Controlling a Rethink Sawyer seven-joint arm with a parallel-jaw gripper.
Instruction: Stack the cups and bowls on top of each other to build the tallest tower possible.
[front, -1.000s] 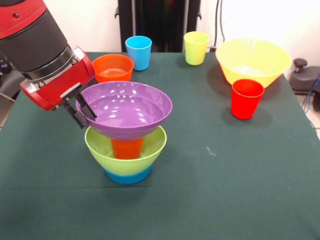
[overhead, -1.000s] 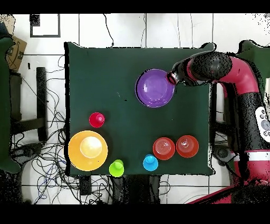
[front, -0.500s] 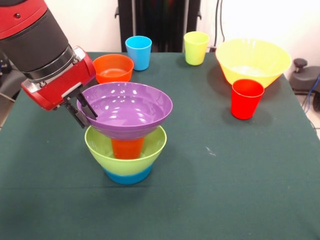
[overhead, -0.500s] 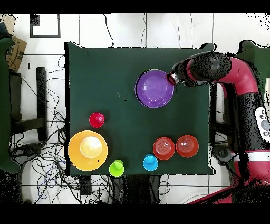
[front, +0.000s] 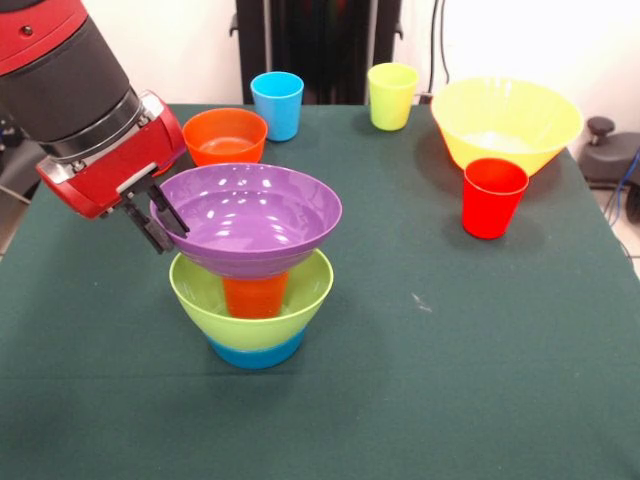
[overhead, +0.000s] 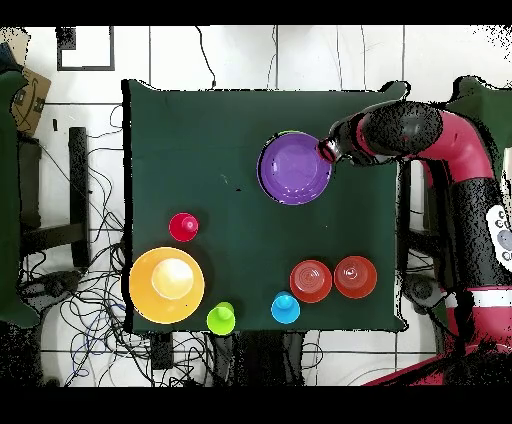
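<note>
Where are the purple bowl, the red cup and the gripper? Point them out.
purple bowl (front: 250, 215): front view, on its inner wall.
red cup (front: 493, 200): front view, on its side.
gripper (front: 160, 214): front view, between its fingertips at the bowl's rim.

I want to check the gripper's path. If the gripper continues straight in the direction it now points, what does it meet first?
The gripper points down and inward at the rim of the purple bowl, where its fingers already sit, so that bowl comes first. Beneath it lies the lime green bowl, though depth is unclear.
</note>
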